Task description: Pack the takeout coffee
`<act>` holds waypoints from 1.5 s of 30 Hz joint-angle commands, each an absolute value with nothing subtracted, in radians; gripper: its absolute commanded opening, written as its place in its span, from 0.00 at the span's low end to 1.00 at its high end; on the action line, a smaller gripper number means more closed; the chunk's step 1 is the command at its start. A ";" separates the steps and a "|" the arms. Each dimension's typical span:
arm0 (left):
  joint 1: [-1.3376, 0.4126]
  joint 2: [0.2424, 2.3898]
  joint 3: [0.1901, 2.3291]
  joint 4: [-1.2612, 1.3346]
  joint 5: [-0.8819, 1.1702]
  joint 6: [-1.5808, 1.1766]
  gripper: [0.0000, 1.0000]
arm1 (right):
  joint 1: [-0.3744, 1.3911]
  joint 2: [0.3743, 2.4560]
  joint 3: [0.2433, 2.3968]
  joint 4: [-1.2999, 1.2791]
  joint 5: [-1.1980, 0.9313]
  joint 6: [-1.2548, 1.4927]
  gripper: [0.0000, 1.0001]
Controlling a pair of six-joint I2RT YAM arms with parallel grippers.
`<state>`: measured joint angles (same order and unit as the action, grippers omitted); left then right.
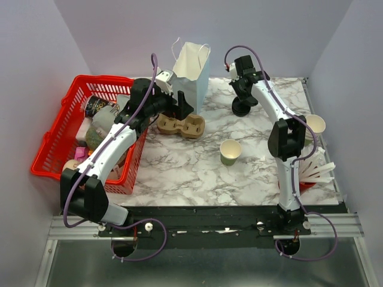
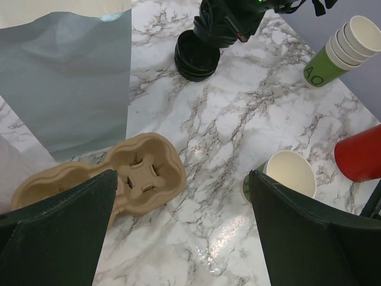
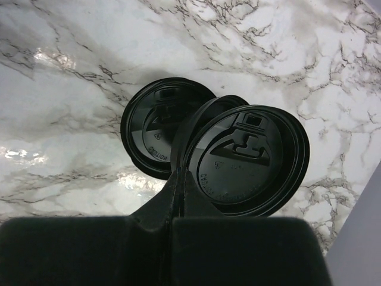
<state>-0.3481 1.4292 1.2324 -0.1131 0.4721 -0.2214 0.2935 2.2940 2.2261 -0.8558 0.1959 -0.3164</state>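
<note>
Near the middle of the worktop [image 1: 179,167], slightly toward its right edge, I see the olive-green cup [image 1: 231,152]. It stands upright and uncovered, with its white inside showing. Neither hand touches it.

Right arm: the right hand [image 3: 178,179] is at the far edge of the worktop. Its fingers are clenched together and pinch the rim of one black sip lid [image 3: 244,161]. This lid is tilted and sits above and partly over the stack of black lids [image 3: 156,128] that rests on the marble. A second dark rim shows just behind the held lid; I cannot tell whether it belongs to the same lid.

Left arm: the left hand [image 1: 181,109] is near the far left corner of the worktop. Its fingers are spread wide and hold nothing. It hangs above the brown pulp cup carrier [image 2: 143,173], which lies flat with its sockets unfilled.

Other items:
- The white paper bag [image 1: 192,75] stands upright at the far edge, just beside the carrier, with its mouth open.
- The red basket [image 1: 96,79] sits over the left edge, loaded with mixed goods.
- The stack of green cups [image 2: 336,50] lies at the right edge.
- The red cup [image 2: 360,155] is at the right edge, nearer the arm bases.
</note>
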 commanded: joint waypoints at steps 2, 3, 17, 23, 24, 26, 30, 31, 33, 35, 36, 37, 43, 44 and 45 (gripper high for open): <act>-0.342 1.442 1.253 -0.095 0.499 -0.238 0.99 | 0.313 2.307 2.221 -0.810 0.259 -0.408 0.01; -0.344 1.445 1.255 -0.094 0.502 -0.238 0.99 | 0.316 2.304 2.212 -0.807 0.256 -0.416 0.01; -0.344 1.473 1.266 -0.095 0.508 -0.239 0.99 | 0.339 2.281 2.252 -0.876 0.086 -0.361 0.44; -0.344 1.482 1.279 -0.106 0.508 -0.241 0.99 | 0.336 2.333 2.328 -0.836 0.129 -0.345 0.43; -0.344 1.480 1.281 -0.112 0.508 -0.238 0.99 | 0.336 2.341 2.333 -0.833 0.139 -0.348 0.42; -0.344 1.480 1.282 -0.118 0.505 -0.235 0.99 | 0.333 2.353 2.329 -0.830 0.147 -0.356 0.38; -0.344 1.470 1.278 -0.138 0.503 -0.216 0.99 | 0.324 2.358 2.303 -0.877 0.072 -0.391 0.36; -0.344 1.470 1.276 -0.140 0.503 -0.213 0.99 | 0.324 2.352 2.283 -0.893 0.019 -0.443 0.37; -0.344 1.460 1.267 -0.144 0.505 -0.203 0.99 | 0.322 2.336 2.260 -0.925 0.008 -0.483 0.41; -0.344 1.459 1.261 -0.144 0.506 -0.202 0.99 | 0.321 2.303 2.200 -0.943 -0.041 -0.555 0.42; -0.344 1.456 1.258 -0.143 0.508 -0.204 0.99 | 0.321 2.292 2.175 -0.939 -0.038 -0.570 0.42; -0.344 1.454 1.256 -0.141 0.509 -0.204 0.99 | 0.319 2.274 2.155 -0.934 -0.034 -0.590 0.42; -0.344 1.460 1.255 -0.126 0.511 -0.215 0.99 | 0.311 2.272 2.117 -0.922 -0.034 -0.594 0.40; -0.342 1.460 1.255 -0.127 0.512 -0.216 0.99 | 0.311 2.278 2.124 -0.919 -0.032 -0.592 0.39; -0.344 1.459 1.255 -0.129 0.514 -0.216 0.99 | 0.311 2.281 2.131 -0.914 -0.034 -0.591 0.38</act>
